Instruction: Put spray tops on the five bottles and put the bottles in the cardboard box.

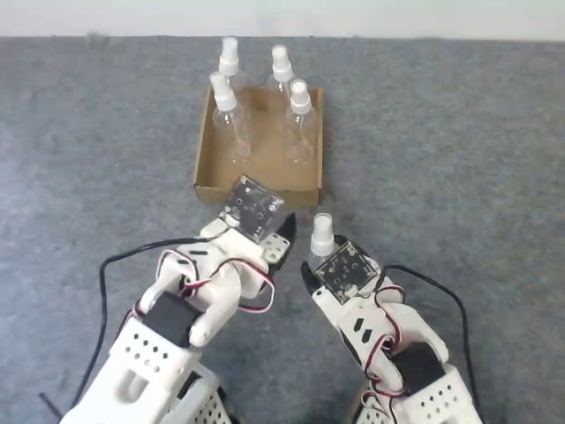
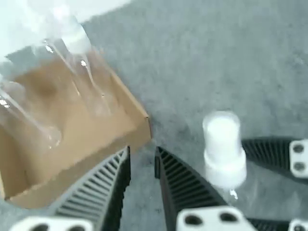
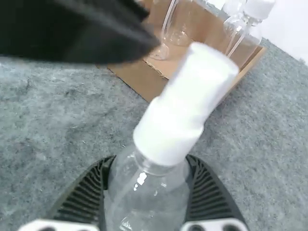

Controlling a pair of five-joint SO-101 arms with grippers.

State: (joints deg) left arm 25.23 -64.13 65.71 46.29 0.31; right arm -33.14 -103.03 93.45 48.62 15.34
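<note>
The cardboard box (image 1: pixel 256 190) sits at the middle back of the grey mat, and several clear bottles (image 1: pixel 300 110) with white spray tops stand in it. My right gripper (image 1: pixel 325 262) is shut on one more bottle (image 1: pixel 322 237), upright and capped, just in front of the box's right front corner. In the right wrist view this bottle (image 3: pixel 159 159) stands between the jaws of the right gripper (image 3: pixel 147 180). My left gripper (image 1: pixel 278 247) hangs beside it at the box's front wall, slightly open and holding nothing (image 2: pixel 142 154). The left wrist view has the capped bottle (image 2: pixel 222 149) beside the box (image 2: pixel 139 120).
Grey mat (image 1: pixel 459 141) covers the table on both sides of the box. The two grippers are close together in front of the box. Cables (image 1: pixel 106 291) trail from both arms along the near edge.
</note>
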